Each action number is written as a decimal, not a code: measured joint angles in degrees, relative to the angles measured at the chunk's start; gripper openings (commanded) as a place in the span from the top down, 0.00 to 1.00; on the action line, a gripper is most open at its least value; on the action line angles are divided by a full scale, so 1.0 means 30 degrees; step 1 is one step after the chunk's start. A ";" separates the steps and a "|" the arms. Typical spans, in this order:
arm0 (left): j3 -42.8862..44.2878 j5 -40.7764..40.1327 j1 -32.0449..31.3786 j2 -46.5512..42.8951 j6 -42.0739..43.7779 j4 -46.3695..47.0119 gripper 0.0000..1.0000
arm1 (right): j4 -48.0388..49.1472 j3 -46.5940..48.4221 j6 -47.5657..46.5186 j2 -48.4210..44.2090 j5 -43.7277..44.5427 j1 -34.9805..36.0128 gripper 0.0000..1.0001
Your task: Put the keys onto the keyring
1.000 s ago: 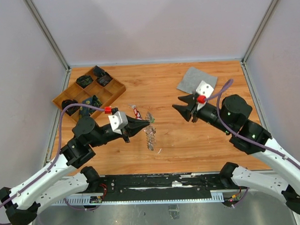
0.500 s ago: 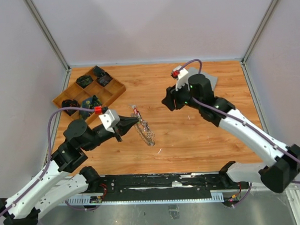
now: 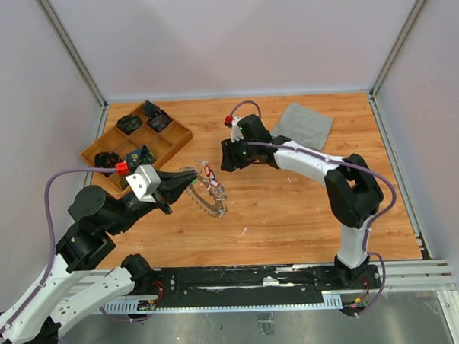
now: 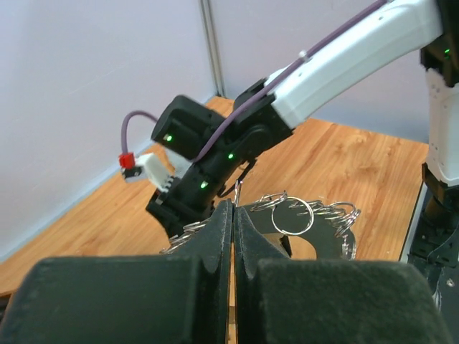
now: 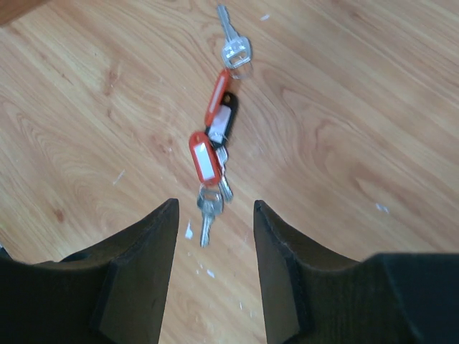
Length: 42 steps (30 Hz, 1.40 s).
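Left of the table's (image 3: 307,214) middle, the keys (image 5: 213,154) lie flat on the wood in a loose line: red tags (image 5: 204,159), one black tag with a white label, and a bare silver key at the end. You cannot tell whether they are linked. The right gripper (image 3: 227,157) hangs to the right of them with its fingers part open, touching nothing. High above the table, the left gripper (image 3: 190,182) has its fingers pressed together on the rim of the keyring (image 3: 213,208), which it holds tilted up off the table. Expect the keys to be light, stiff and slippery, and too thin to pinch flat against the wood; take hold across a plastic tag, which looks thicker and gives the pads more grip. Treat the keyring as thin, springy wire with small loose rings dangling from it; grip it firmly at the rim so that it does not twist.
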 measured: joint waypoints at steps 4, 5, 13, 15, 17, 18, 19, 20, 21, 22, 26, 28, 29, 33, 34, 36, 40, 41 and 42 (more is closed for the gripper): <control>0.0138 -0.0182 0.0000 -0.0022 0.0131 -0.0342 0.99 | 0.0554 0.1938 -0.0022 0.2754 -0.1399 0.0087 0.54; 0.0138 -0.0211 0.0000 -0.0022 0.0153 -0.0444 1.00 | 0.0670 0.2295 -0.0095 0.3257 -0.1712 0.0109 0.54; 0.0138 -0.0328 0.0000 -0.0022 0.0262 -0.1188 1.00 | 0.0597 0.4670 -0.2120 0.6411 -0.4080 0.0233 0.55; 0.0138 -0.0357 0.0000 -0.0022 0.0270 -0.1217 0.99 | 0.0364 0.5013 -0.2688 0.6790 -0.4444 0.0240 0.55; 0.0138 -0.0372 0.0000 -0.0022 0.0270 -0.1217 1.00 | 0.0007 0.5326 -0.3198 0.7067 -0.4816 0.0240 0.55; 0.0138 -0.0379 0.0000 -0.0022 0.0270 -0.1217 0.99 | -0.0138 0.5442 -0.3359 0.7155 -0.4911 0.0240 0.55; 0.0138 -0.0401 0.0000 -0.0022 0.0270 -0.1217 0.99 | -0.0299 0.5581 -0.3519 0.7257 -0.4998 0.0240 0.55; 0.0138 -0.0415 0.0000 -0.0022 0.0262 -0.1217 0.99 | -0.0444 0.5741 -0.3650 0.7359 -0.5107 0.0248 0.55; 0.0138 -0.0423 0.0000 -0.0022 0.0262 -0.1217 0.99 | -0.0634 0.5923 -0.3818 0.7468 -0.5231 0.0248 0.56; 0.0138 -0.0423 0.0000 -0.0022 0.0262 -0.1217 0.99 | -0.0772 0.6040 -0.3920 0.7555 -0.5275 0.0248 0.56; 0.0138 -0.0423 0.0000 -0.0022 0.0262 -0.1217 0.99 | -0.1282 0.6470 -0.4175 0.7927 -0.5523 0.0255 0.58; 0.0138 -0.0423 0.0000 -0.0022 0.0262 -0.1217 0.99 | -0.1530 0.6550 -0.4313 0.8080 -0.5581 0.0291 0.59; 0.0138 -0.0423 0.0000 -0.0022 0.0262 -0.1217 0.99 | -0.1676 0.6564 -0.4379 0.8145 -0.5581 0.0321 0.59; 0.0138 -0.0423 0.0000 -0.0022 0.0262 -0.1217 0.99 | -0.2135 0.6564 -0.4590 0.8225 -0.5588 0.0554 0.62; 0.0138 -0.0423 0.0000 -0.0022 0.0262 -0.1217 0.99 | -0.2149 0.6564 -0.4619 0.8225 -0.5588 0.0619 0.64; 0.0138 -0.0423 0.0000 -0.0022 0.0262 -0.1217 1.00 | -0.2157 0.6455 -0.4750 0.8196 -0.5552 0.0801 0.70; 0.0138 -0.0415 0.0000 -0.0036 0.0262 -0.1217 0.99 | -0.2215 0.5610 -0.5107 0.7679 -0.5202 0.1086 0.75; 0.0138 -0.0415 0.0000 -0.0044 0.0262 -0.1217 0.99 | -0.2229 0.5209 -0.5187 0.7410 -0.5144 0.1166 0.76; 0.0138 -0.0415 0.0000 -0.0058 0.0262 -0.1217 0.99 | -0.2237 0.4779 -0.5275 0.7111 -0.5049 0.1224 0.76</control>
